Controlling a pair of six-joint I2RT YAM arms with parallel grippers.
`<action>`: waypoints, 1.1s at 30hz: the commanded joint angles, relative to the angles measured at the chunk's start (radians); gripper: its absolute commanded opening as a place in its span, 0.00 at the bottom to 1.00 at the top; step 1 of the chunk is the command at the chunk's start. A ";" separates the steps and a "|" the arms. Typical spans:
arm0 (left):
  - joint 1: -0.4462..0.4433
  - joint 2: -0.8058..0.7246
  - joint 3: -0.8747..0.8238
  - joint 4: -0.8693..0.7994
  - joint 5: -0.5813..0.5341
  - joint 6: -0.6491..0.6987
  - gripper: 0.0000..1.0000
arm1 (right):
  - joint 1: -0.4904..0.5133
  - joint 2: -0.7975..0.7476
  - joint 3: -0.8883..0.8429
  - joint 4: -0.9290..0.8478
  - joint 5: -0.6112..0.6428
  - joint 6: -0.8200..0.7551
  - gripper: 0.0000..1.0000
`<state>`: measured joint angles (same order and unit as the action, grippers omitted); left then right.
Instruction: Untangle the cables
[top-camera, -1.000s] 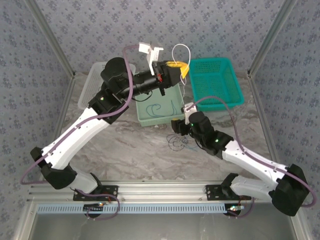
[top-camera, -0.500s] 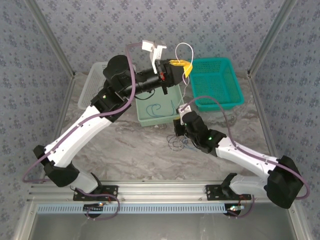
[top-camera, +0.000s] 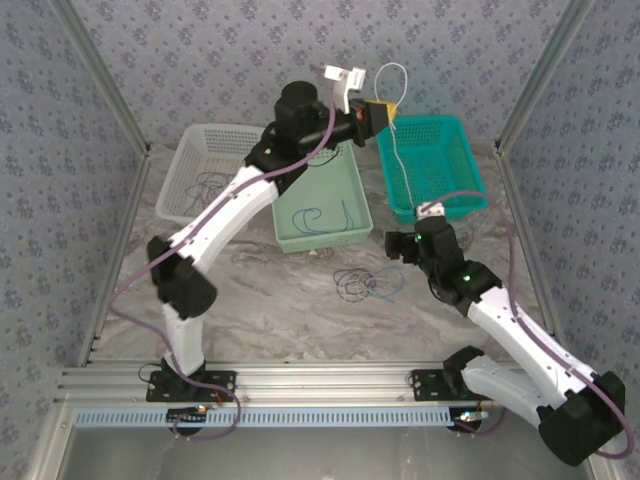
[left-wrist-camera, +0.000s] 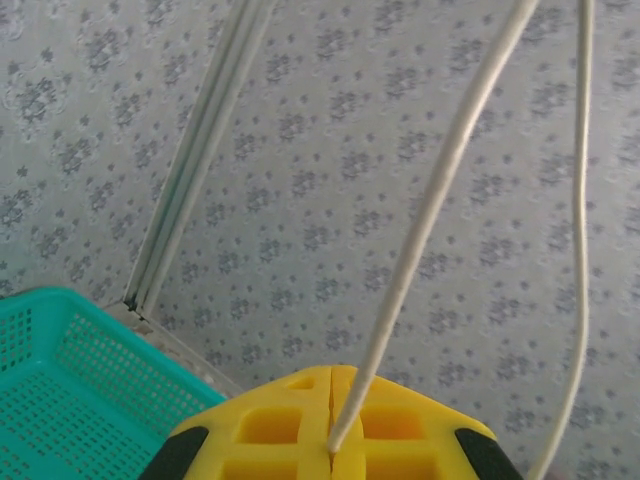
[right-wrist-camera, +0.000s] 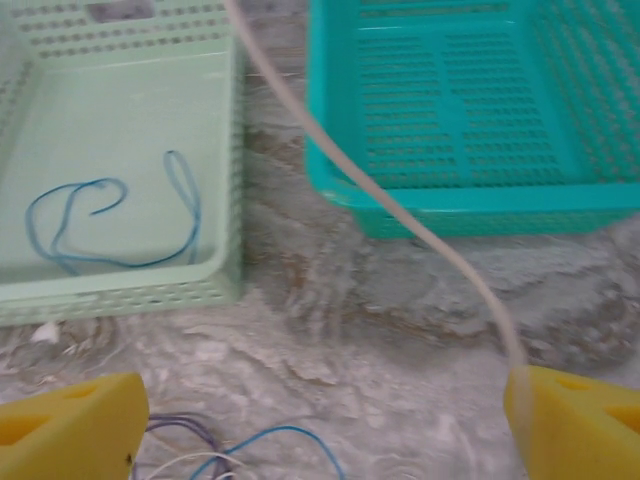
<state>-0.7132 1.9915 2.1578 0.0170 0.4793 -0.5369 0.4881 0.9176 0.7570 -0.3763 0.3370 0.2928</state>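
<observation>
My left gripper (top-camera: 383, 112) is raised high at the back, its yellow fingers (left-wrist-camera: 290, 425) shut on the white cable (left-wrist-camera: 430, 210). That cable (top-camera: 398, 150) loops above the jaws and hangs down over the teal basket (top-camera: 440, 205). A tangle of purplish-grey, blue and white cables (top-camera: 365, 283) lies on the marble table. My right gripper (top-camera: 394, 248) hovers just right of and above the tangle, open, fingers (right-wrist-camera: 70, 430) wide apart. In the right wrist view the white cable (right-wrist-camera: 400, 215) slants down to the right-hand fingertip. A blue cable (right-wrist-camera: 110, 225) lies in the green basket (top-camera: 315, 242).
A white basket (top-camera: 185, 145) at the back left holds thin dark cables. The three baskets stand side by side along the back. Aluminium frame posts and patterned walls close in both sides. Bare table lies in front of the tangle.
My left arm swung right and downward, carrying the white cable from above the green basket to over the teal one. My right gripper backed off to the right of the tangle.
</observation>
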 joint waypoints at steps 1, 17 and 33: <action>0.012 0.154 0.280 -0.046 0.066 -0.021 0.00 | -0.084 -0.036 0.012 -0.088 -0.004 0.014 0.96; 0.077 0.654 0.827 -0.064 0.036 -0.133 0.00 | -0.475 -0.061 -0.032 -0.074 -0.395 -0.019 0.97; 0.088 0.684 0.736 -0.088 0.055 -0.178 0.00 | -0.563 0.101 0.054 -0.068 -0.420 0.063 0.91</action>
<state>-0.6243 2.6633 2.9128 -0.0570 0.5095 -0.7010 -0.0685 0.9981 0.7547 -0.4393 -0.0868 0.3309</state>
